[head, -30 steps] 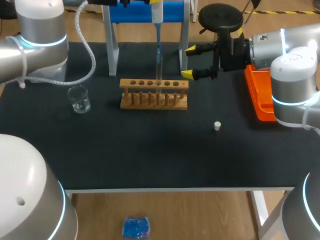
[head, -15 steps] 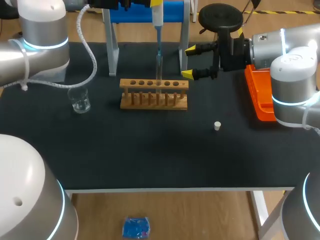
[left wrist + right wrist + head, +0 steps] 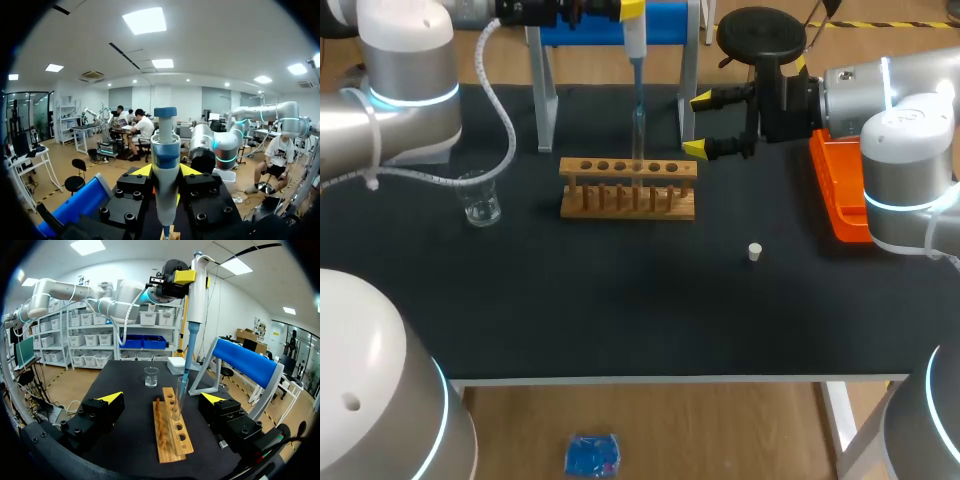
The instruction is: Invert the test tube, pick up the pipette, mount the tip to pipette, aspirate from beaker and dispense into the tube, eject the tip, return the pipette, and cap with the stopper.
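One white pipette (image 3: 634, 40) with a blue tip, clamped in the left gripper (image 3: 165, 172), hangs upright, tip down, at the mouth of the one glass tube (image 3: 639, 130) in the one wooden rack (image 3: 628, 190), with one beaker (image 3: 480, 198), one white stopper (image 3: 755, 251), and the right gripper (image 3: 698, 124), fingers apart, beside the rack.

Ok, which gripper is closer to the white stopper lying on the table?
Right. The right gripper hangs open behind the stopper, beside the rack's end. The left gripper is farther, high beyond the rack, shut on the pipette.
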Motion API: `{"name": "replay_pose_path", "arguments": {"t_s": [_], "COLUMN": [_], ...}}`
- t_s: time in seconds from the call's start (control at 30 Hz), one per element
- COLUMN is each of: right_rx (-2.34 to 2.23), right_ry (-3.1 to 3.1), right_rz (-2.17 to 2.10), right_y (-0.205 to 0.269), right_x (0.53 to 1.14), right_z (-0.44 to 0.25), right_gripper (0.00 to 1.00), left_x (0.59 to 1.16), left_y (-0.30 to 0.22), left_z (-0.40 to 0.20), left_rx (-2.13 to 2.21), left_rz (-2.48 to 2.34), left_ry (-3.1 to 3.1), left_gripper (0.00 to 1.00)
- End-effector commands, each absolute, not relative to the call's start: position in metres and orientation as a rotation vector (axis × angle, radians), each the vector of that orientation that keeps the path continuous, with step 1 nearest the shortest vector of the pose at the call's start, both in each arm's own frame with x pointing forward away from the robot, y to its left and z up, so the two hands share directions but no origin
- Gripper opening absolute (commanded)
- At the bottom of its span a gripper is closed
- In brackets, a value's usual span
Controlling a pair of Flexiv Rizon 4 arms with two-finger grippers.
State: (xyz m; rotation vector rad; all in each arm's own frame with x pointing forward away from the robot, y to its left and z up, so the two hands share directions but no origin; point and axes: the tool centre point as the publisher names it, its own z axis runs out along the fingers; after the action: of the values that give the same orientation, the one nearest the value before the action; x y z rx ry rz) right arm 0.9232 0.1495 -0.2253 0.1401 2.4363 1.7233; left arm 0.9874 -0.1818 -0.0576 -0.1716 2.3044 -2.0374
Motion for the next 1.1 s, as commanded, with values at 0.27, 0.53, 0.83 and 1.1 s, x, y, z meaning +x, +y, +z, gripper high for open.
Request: {"name": "replay_pose_path", "arguments": {"t_s": [0.27, 0.53, 0.83, 1.1], "right_rx": [0.141, 0.141, 0.141, 0.141], "right_ry": [2.434, 2.434, 2.434, 2.434], "right_rz": [1.723, 1.723, 1.723, 1.723], "right_y": [0.1496, 0.1496, 0.1496, 0.1496], "right_x": [0.9226, 0.9226, 0.9226, 0.9226], "right_z": [-0.2256, -0.2256, -0.2256, -0.2256], "right_gripper": [1.00, 1.00, 1.00, 1.00], "left_x": [0.9855, 0.9856, 0.9860, 0.9865], "left_y": [-0.1802, -0.1809, -0.1819, -0.1833], "left_z": [-0.0624, -0.0654, -0.0691, -0.0698], "left_rx": [-0.187, -0.189, -0.189, -0.176], "left_rz": [-2.028, -2.025, -2.027, -2.031], "left_ry": [2.306, 2.308, 2.310, 2.308], "left_gripper": [0.00, 0.00, 0.00, 0.00]}}
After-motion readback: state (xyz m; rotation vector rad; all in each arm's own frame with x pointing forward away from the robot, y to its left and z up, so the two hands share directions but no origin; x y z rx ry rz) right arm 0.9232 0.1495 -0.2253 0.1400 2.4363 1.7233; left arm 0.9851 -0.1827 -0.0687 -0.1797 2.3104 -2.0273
